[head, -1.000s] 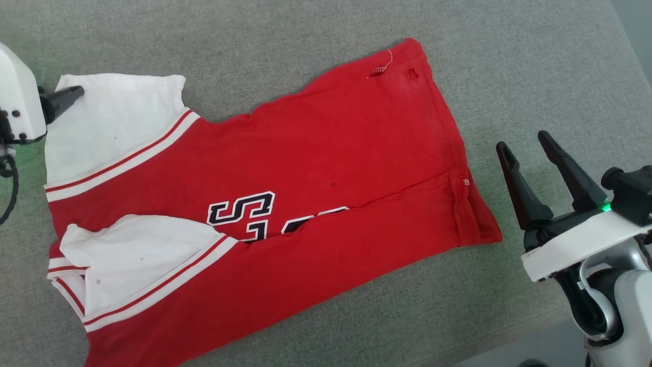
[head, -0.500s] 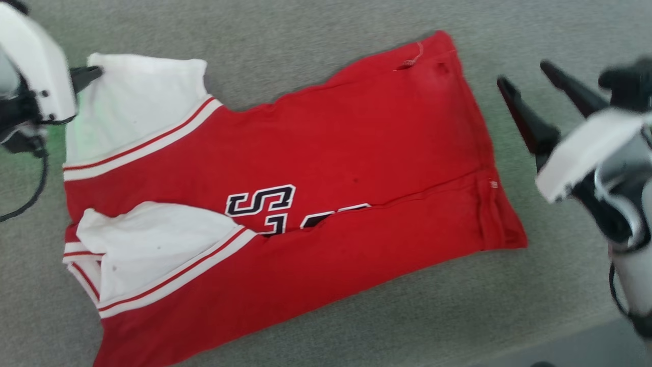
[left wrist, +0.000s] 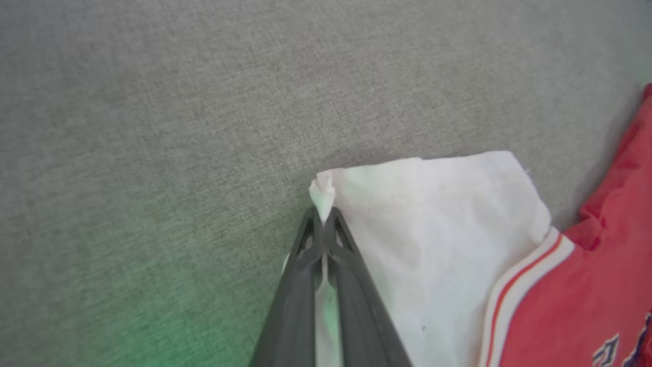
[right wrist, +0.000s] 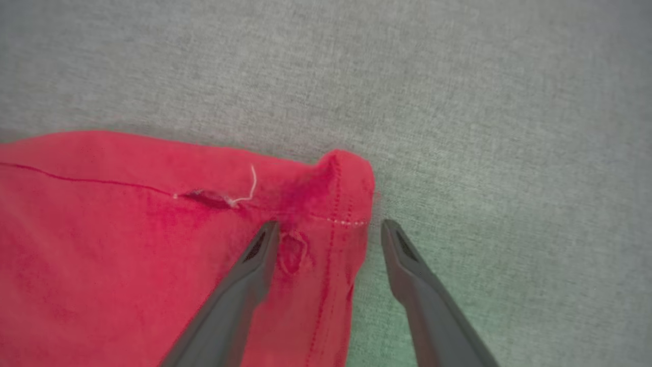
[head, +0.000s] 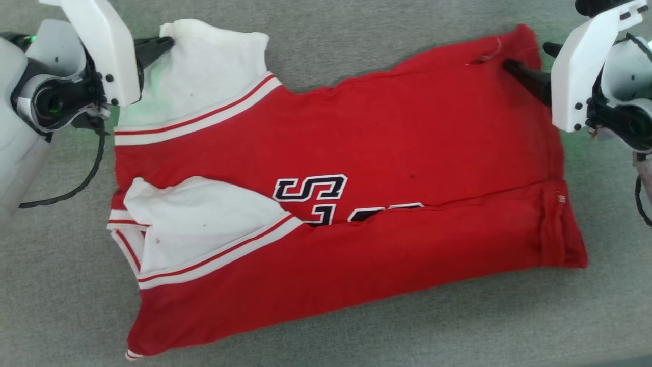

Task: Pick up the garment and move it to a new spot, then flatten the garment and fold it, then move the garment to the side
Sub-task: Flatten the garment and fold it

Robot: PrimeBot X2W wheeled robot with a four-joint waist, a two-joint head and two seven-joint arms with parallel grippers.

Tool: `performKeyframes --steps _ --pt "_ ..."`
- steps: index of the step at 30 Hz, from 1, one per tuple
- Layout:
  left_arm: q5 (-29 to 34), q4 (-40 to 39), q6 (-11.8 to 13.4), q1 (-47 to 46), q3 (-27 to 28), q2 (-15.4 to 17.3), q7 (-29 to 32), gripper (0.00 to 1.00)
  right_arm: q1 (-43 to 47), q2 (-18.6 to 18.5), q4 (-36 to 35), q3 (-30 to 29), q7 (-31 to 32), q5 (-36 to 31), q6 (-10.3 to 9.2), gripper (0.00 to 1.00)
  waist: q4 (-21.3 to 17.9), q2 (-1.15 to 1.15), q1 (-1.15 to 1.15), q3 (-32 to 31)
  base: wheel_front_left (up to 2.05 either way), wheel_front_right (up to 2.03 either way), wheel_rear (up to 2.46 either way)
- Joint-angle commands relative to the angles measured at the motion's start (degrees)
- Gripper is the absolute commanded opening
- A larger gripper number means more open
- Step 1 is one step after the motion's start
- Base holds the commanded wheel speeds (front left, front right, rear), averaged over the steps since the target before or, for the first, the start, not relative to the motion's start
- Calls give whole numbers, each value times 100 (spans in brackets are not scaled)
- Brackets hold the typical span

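My left tool (left wrist: 324, 216) pinched the garment (head: 387, 137) by its sleeve corner (left wrist: 323, 192); my right tool (right wrist: 328, 229) stood wide astride the far hem corner (right wrist: 351, 171).

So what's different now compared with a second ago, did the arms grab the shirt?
The left tool has closed on the corner of the white sleeve. The right tool has moved from beside the hem to its far corner, jaws open astride it, not gripping yet. The shirt lies as before; the overall shift is the camera moving.
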Motion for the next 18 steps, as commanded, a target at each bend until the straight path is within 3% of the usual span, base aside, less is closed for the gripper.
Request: performKeyframes --steps 1,6,7,9,10,18 --pt "-2 -11 -12 23 -74 -24 -1 0 -54 -25 82 31 48 19 -5 100 59 0 0 47 0 0 0" --pt "-15 -123 -11 -25 -191 -55 -139 0 -208 -3 421 183 129 97 -6 100 135 0 0 81 0 0 0" --pt "-3 -138 -11 -34 -201 -60 -207 0 -229 17 454 214 108 134 -6 62 147 0 0 73 0 0 0" --pt "-26 -162 -11 -22 -232 -82 -333 0 -233 16 468 260 -7 187 -5 8 168 0 0 24 0 0 0" --pt "-39 -180 -11 -17 -237 -88 -402 0 -230 -11 460 281 -73 202 -5 0 178 0 0 -15 0 0 0" --pt "-155 -541 -12 211 -319 -71 -1284 0 51 -362 271 456 -540 399 -6 0 311 0 0 -665 0 0 0"
